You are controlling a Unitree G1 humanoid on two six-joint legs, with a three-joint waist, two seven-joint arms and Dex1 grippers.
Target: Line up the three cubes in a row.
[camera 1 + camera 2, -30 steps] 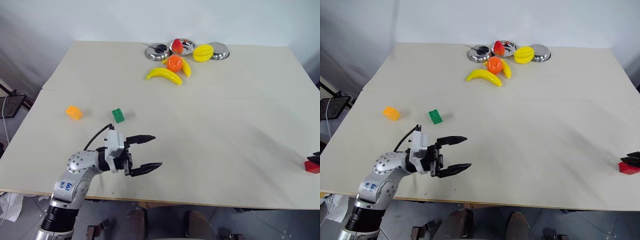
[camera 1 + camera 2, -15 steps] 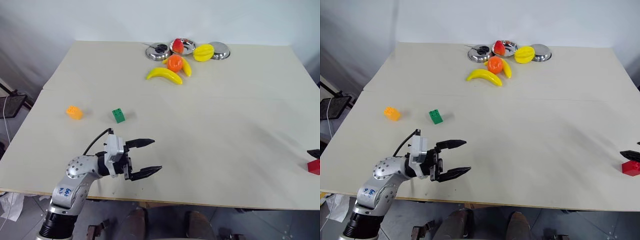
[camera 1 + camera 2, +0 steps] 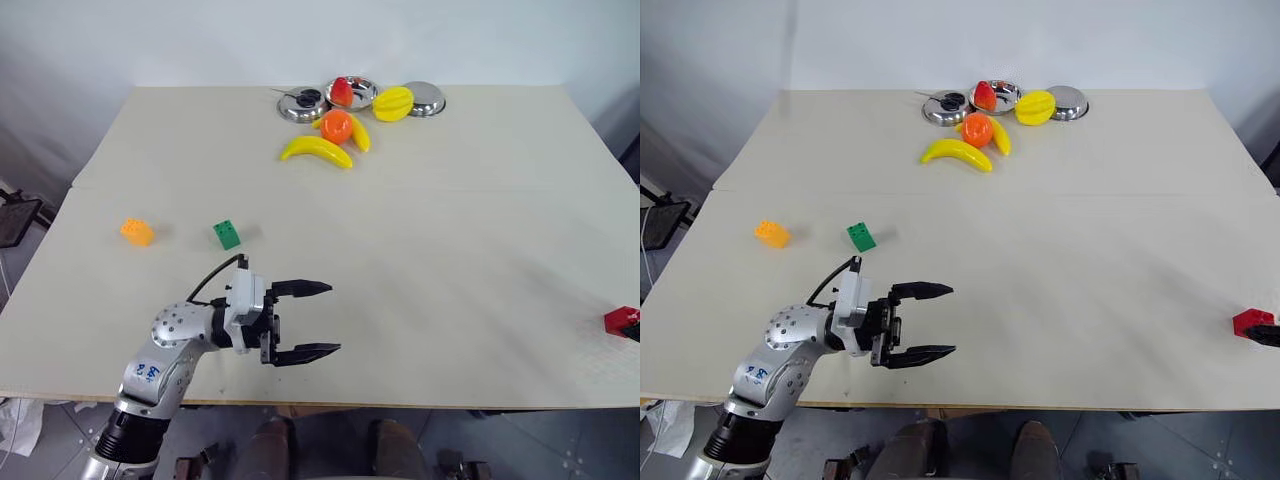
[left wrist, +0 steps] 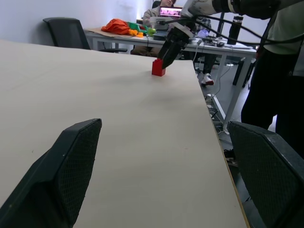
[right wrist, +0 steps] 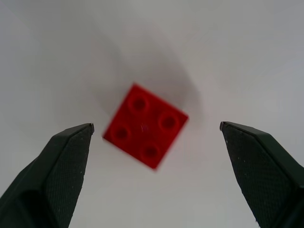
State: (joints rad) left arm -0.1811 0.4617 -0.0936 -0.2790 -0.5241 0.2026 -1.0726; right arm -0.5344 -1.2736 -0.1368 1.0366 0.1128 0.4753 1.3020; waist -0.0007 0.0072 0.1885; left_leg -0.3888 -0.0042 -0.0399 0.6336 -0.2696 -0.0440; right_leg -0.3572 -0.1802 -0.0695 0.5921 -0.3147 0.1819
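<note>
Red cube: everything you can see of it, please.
The red cube is a small glossy plastic building block with four round studs on top. It sits upright on the pale table, near its right edge, far from the other two cubes. The right hand hovers over it, fingers wide open either side, touching nothing.

Beige surface (image 3: 450,250). At its 12 o'clock edge: three steel bowls in a row, left bowl (image 3: 300,105) holds something dark, middle bowl (image 3: 357,92) holds red toy fruit (image 3: 342,91), right bowl (image 3: 425,98) beside yellow fruit (image 3: 392,103). Just at 6 o'clock of them: orange toy fruit (image 3: 335,126), two bananas (image 3: 315,150). Office chair (image 4: 69,32) behind.
</note>
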